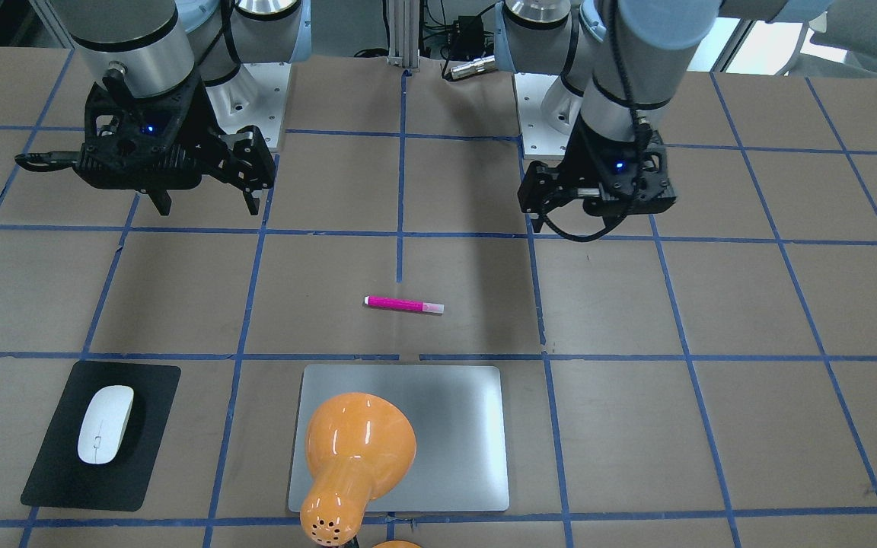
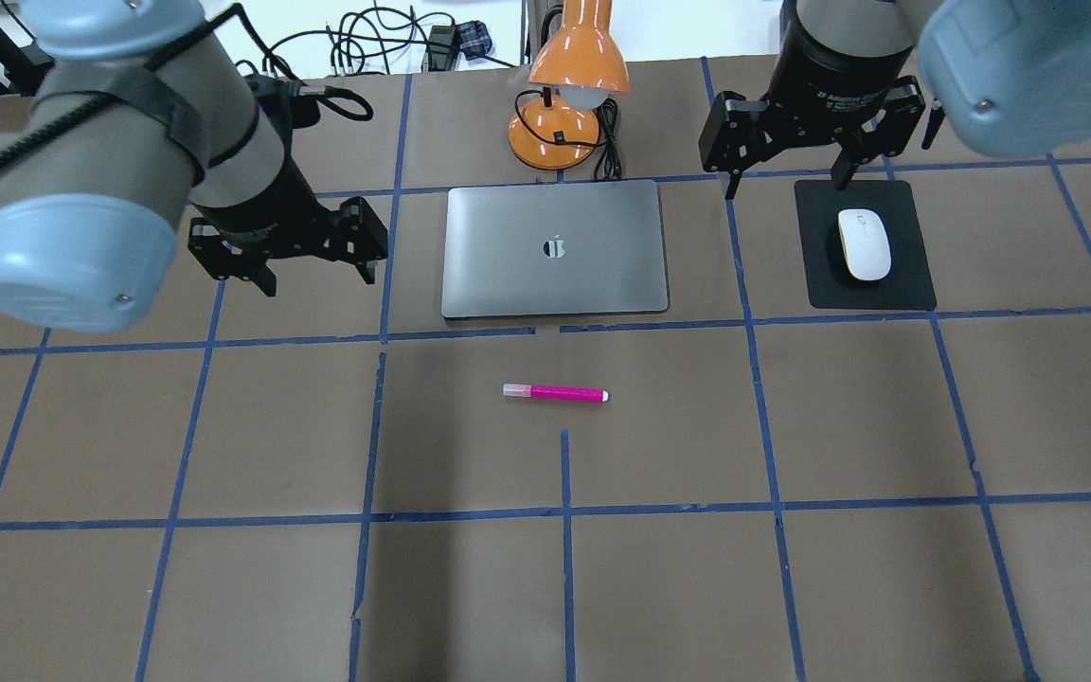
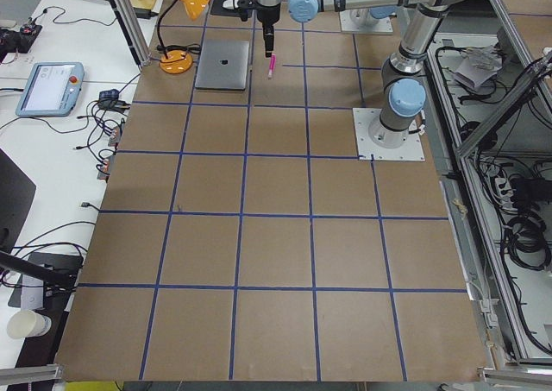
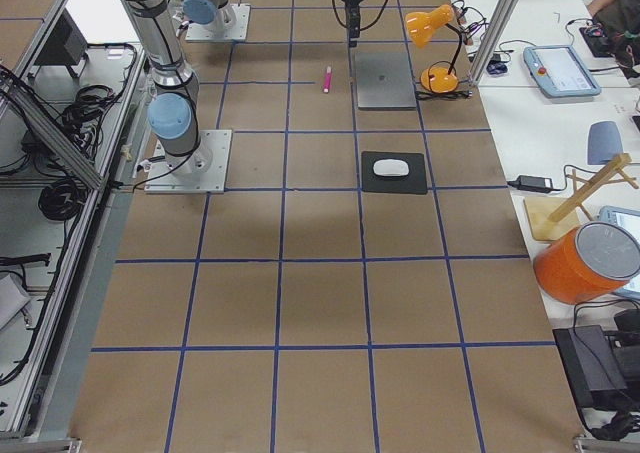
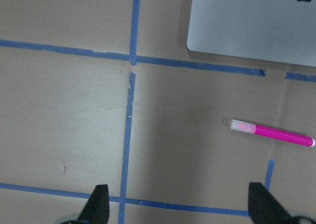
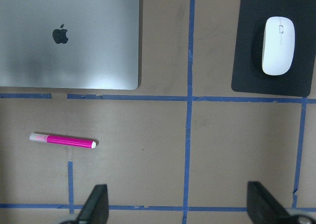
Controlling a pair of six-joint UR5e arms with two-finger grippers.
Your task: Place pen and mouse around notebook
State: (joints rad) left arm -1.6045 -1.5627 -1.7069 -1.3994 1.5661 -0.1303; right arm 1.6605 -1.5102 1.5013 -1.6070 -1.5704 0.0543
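Note:
The magenta pen point(image 2: 555, 392) lies flat on the brown table, a short way in front of the silver notebook point(image 2: 555, 248), with its pale cap end toward my left. The white mouse point(image 2: 864, 244) rests on a black mat point(image 2: 905, 284) to the notebook's right. My left gripper point(image 2: 316, 278) hangs open above the table to the left of the notebook, holding nothing. My right gripper point(image 2: 785, 183) also stands open and hovers in front of the mat, to its left, apart from the mouse. The left wrist view shows the pen point(image 5: 271, 132) ahead and to the right of the fingers.
An orange desk lamp point(image 2: 579, 62) with a black cord stands just behind the notebook, its shade leaning over the notebook's far edge. Blue tape lines grid the brown table. Cables lie along the far edge.

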